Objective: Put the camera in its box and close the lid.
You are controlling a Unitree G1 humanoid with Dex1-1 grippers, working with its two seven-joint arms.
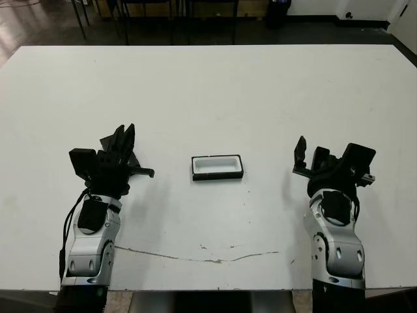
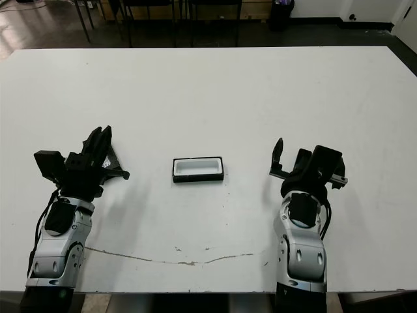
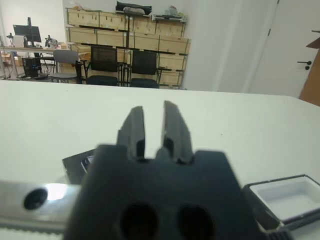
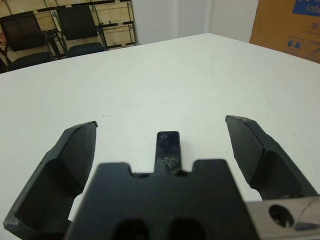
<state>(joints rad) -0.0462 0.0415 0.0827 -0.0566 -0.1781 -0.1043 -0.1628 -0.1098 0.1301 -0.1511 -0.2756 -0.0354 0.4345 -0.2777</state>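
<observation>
Box [image 1: 217, 167]: open, white-lined, mid-tabletop [image 1: 215, 91] | left end effector [image 3: 154, 131]: fingers narrow, holding nothing | right end effector [image 4: 165, 150]: fingers wide, over camera [image 4: 167, 145]

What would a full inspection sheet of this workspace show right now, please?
Surface: white table, thin scuff line near the front edge.
Job's things: shallow black box with white lining open, empty, mid-table; thin dark flat lid lying by the left hand; slim dark camera on the table between the right hand's fingers.
Clutter: nothing seen.
Hands: left hand shut, empty; right hand open, empty.
Cables: black cable along the left forearm.
Surroundings: black chairs, wooden crates.
</observation>
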